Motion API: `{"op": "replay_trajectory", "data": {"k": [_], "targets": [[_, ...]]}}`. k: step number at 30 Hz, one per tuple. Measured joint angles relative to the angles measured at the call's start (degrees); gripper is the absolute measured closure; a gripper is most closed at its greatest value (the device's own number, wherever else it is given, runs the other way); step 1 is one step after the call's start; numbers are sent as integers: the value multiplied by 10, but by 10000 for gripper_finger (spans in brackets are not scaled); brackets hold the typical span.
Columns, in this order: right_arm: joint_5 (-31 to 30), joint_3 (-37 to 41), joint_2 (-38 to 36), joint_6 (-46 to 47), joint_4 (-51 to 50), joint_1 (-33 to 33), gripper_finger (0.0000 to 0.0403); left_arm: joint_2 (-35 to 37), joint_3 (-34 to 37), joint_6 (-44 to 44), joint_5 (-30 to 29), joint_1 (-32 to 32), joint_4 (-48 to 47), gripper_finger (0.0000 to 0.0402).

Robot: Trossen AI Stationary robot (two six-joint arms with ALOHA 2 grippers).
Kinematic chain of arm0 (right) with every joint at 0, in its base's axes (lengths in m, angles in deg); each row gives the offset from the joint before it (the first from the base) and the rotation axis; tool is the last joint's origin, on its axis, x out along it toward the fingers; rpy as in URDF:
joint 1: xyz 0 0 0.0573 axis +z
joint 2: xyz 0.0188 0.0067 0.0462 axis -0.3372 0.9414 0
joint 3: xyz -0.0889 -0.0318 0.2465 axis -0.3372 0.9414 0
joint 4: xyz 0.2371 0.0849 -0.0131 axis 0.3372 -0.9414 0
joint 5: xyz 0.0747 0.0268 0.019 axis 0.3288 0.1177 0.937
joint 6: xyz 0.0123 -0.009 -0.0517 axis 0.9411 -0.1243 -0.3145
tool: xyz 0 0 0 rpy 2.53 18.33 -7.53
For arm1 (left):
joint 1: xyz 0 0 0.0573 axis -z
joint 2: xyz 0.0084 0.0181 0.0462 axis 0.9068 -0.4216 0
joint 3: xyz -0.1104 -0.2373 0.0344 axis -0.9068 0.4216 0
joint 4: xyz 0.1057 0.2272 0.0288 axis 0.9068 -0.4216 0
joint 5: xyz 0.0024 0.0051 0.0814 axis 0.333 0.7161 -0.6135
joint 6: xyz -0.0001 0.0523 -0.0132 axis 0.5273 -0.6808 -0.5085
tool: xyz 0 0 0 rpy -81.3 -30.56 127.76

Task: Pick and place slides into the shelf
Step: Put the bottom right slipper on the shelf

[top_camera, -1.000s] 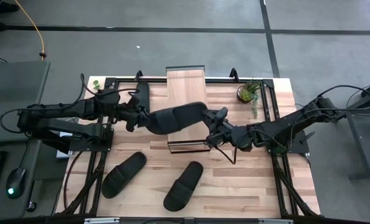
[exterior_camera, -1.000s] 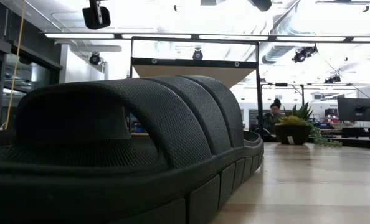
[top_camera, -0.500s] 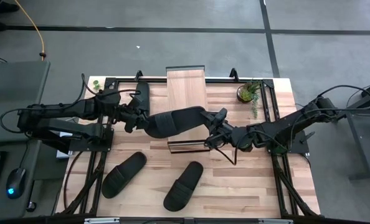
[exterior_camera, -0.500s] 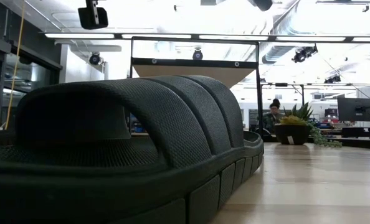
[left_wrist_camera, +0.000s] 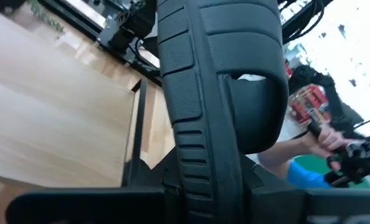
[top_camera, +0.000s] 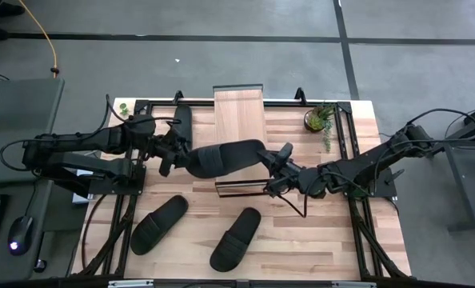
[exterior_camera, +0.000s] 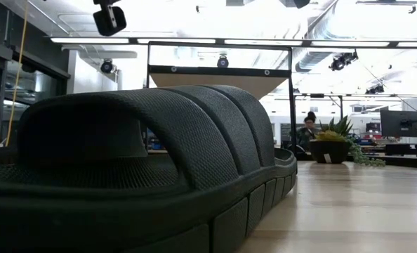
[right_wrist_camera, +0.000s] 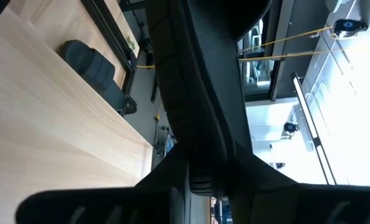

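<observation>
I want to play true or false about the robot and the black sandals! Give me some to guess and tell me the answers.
1. Both grippers hold the same slide. True: the left gripper grips one end of the lifted slide and the right gripper grips the other.
2. The lifted slide is above the shelf. True, it hangs across the shelf's near end.
3. Three slides lie on the table's near part. False: two do, one to the left, another beside it.
4. The potted plant stands on the shelf. False: it stands on the table, right of the shelf.
5. A fourth slide lies left of the shelf. True.
</observation>
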Motion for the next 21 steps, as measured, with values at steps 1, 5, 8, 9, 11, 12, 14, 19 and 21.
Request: {"op": "replay_trajectory", "data": {"k": [1, 5, 8, 9, 11, 12, 14, 19, 21], "targets": [[-4, 0, 0, 1, 0, 0, 362, 0, 0, -12, 0, 0, 0, 347], [-21, 0, 1, 11, -5, 0, 360, 0, 0, -57, -2, 0, 1, 306], [-33, 0, 1, 11, -8, 0, 360, 0, 0, -80, -2, 0, 1, 262], [-36, 0, 1, 13, -9, 0, 360, 0, 0, -87, -3, 0, 1, 247], [-44, 0, 1, 17, -10, 0, 360, 0, 0, -102, -2, 0, 1, 216], [-51, 0, 1, 20, -10, 0, 360, 1, 0, -110, -3, 0, 1, 202], [-65, 0, 0, 27, -15, 0, 360, 7, 0, -126, -5, 0, 0, 174], [-105, 0, -17, 66, -39, -2, 360, 42, 0, -170, -36, 1, -2, 125], [-99, 0, -28, 89, -73, -1, 360, 64, 0, -188, -67, 0, -1, 115]]}}
